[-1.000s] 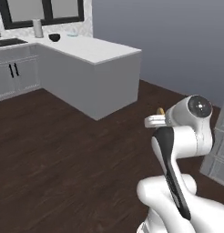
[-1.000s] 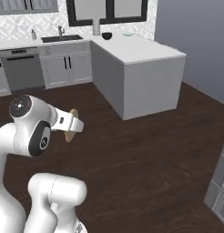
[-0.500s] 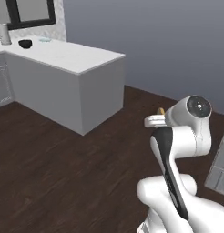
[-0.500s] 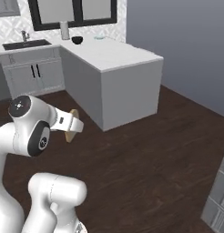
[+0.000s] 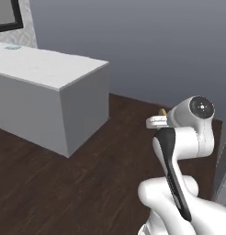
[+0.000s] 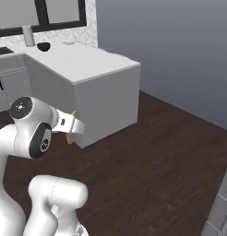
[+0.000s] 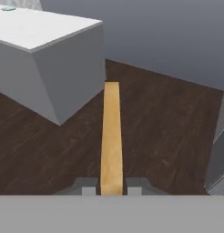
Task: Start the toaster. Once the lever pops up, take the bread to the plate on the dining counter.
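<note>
My gripper (image 7: 111,186) is shut on the bread (image 7: 111,136), a thin orange-brown slice seen edge-on that sticks straight out between the two fingertips. In the left base view the gripper (image 5: 155,121) is held out in front of the arm, above the dark wood floor, with a bit of the bread (image 5: 163,111) peeking from behind it. From the right base view the bread (image 6: 74,113) shows behind the white gripper (image 6: 80,125). The toaster is out of view, but the plate and the dining counter are in view.
A grey-sided peninsula counter with a plain white top (image 5: 55,69) (image 6: 97,64) (image 7: 45,27) stands ahead on the left. A black bowl (image 6: 43,46) and a grey canister (image 6: 27,35) sit at its far end. Grey cabinet fronts (image 6: 221,207) (image 7: 218,159) stand at the right. Between them lies open dark floor.
The whole scene has slid to the left in both base views, so the base has turned right. The arm keeps the same pose with the bread still held.
</note>
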Robot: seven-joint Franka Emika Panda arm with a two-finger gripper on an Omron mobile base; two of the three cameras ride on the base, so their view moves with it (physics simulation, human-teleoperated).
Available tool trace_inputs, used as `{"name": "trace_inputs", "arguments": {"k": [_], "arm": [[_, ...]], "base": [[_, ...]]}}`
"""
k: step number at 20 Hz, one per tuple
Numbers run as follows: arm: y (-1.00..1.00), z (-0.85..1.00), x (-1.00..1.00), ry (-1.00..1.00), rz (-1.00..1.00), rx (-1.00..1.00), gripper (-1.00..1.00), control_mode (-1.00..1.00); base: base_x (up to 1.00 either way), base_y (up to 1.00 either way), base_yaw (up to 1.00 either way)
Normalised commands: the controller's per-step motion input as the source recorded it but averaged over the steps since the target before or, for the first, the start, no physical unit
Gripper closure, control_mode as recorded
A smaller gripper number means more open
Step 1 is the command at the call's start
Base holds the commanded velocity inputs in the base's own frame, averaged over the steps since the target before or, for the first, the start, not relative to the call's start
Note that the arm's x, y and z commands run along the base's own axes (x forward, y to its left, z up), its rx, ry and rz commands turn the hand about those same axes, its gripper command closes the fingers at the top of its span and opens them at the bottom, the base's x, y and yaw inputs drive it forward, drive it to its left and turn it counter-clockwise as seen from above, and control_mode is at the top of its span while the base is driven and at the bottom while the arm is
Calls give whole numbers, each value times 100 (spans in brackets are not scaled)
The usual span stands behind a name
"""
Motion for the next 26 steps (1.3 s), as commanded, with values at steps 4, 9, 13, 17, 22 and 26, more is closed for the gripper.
{"name": "trace_inputs", "arguments": {"k": [4, 9, 13, 17, 22, 26], "arm": [[0, 0, 0, 0, 0, 0, 100, 100], [0, 0, 0, 0, 0, 0, 100, 100], [0, 0, 0, 0, 0, 0, 100, 100], [0, 0, 0, 0, 0, 0, 100, 100], [0, 0, 0, 0, 0, 0, 100, 100], [0, 0, 0, 0, 0, 0, 100, 100]], "base": [[100, 36, -36], [100, 45, -41], [100, 50, -42], [100, 36, -38], [100, 22, -32], [100, 23, -23]]}}
